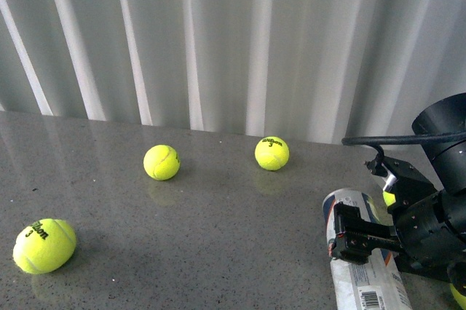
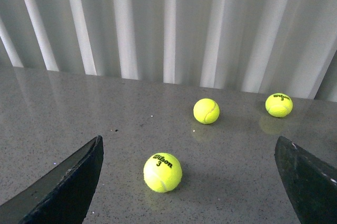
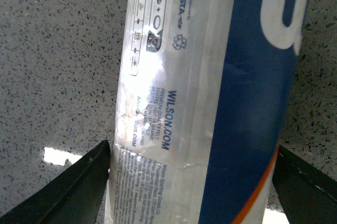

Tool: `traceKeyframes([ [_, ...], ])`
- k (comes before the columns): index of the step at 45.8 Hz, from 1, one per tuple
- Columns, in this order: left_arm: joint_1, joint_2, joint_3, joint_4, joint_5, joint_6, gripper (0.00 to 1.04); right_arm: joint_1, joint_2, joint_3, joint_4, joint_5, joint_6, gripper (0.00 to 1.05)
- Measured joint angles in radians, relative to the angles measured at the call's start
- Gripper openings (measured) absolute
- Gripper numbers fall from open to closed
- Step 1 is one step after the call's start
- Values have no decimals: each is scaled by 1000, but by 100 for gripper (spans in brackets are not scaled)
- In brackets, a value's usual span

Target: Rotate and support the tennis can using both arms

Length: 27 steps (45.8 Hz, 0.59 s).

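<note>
The tennis can (image 1: 364, 263) lies on its side on the grey table at the lower right of the front view, barcode showing. My right gripper (image 1: 358, 241) is shut on the tennis can. In the right wrist view the can's blue-white-orange label (image 3: 210, 98) fills the gap between the two black fingers (image 3: 68, 192). My left gripper (image 2: 192, 182) is open, its fingers (image 2: 63, 182) wide apart over bare table with a Wilson 3 tennis ball (image 2: 162, 172) between and beyond them. The left arm does not show in the front view.
Three loose yellow balls lie on the table: near left (image 1: 44, 245), middle (image 1: 162, 162) and back (image 1: 271, 153). Another ball (image 1: 389, 198) peeks out behind the right gripper. A white corrugated wall (image 1: 233, 41) closes the table's far edge.
</note>
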Motion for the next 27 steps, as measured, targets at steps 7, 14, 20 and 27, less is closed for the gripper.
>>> traceKeyframes([
  [7, 0, 0, 0, 0, 0, 0, 98, 3, 15, -11, 35, 0, 1, 61],
  [14, 0, 0, 0, 0, 0, 0, 98, 3, 16, -14, 43, -1, -2, 44],
  [20, 0, 0, 0, 0, 0, 0, 98, 11, -5, -14, 36, 20, -37, 33],
  [27, 0, 0, 0, 0, 0, 0, 98, 45, -103, -23, 56, 103, -208, 24],
])
